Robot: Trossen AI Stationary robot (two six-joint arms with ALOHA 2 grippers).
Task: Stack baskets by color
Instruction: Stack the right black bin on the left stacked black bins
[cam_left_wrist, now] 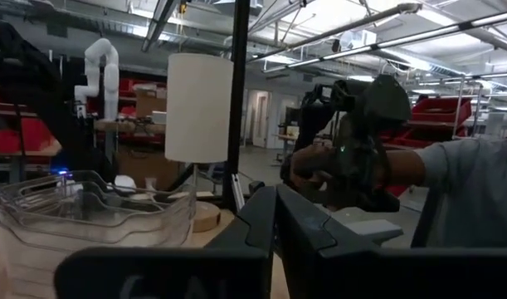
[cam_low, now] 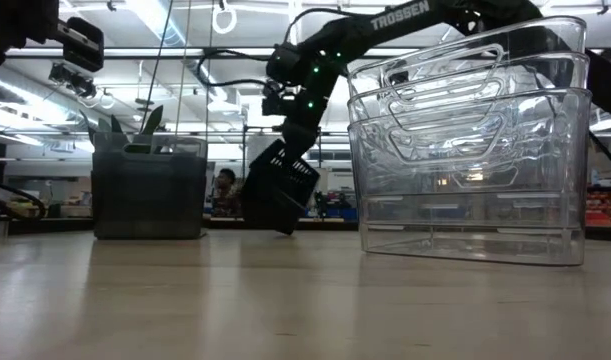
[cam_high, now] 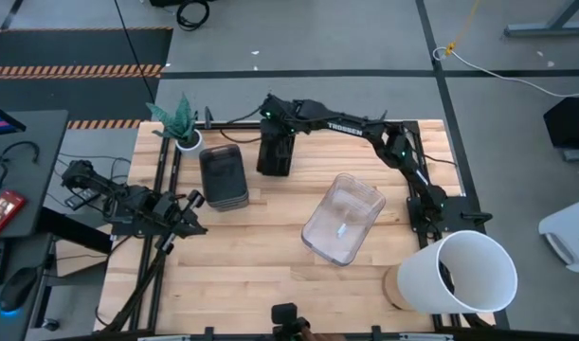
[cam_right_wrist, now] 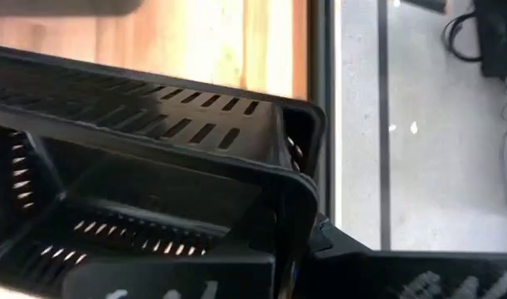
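The right claw (cam_high: 275, 142) grips the black slotted basket (cam_high: 274, 156) by its rim, tilted, near the worktop's (cam_high: 261, 265) far edge, likely for stacking. The left claw (cam_high: 188, 210), nearly closed and empty, waits at the left edge.

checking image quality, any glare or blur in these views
Low view: ceiling lights glare through the clear baskets. Right wrist view: the black basket fills the frame up close and is soft. Left wrist view: the white lampshade is brightly lit, the near gripper fingers dark.
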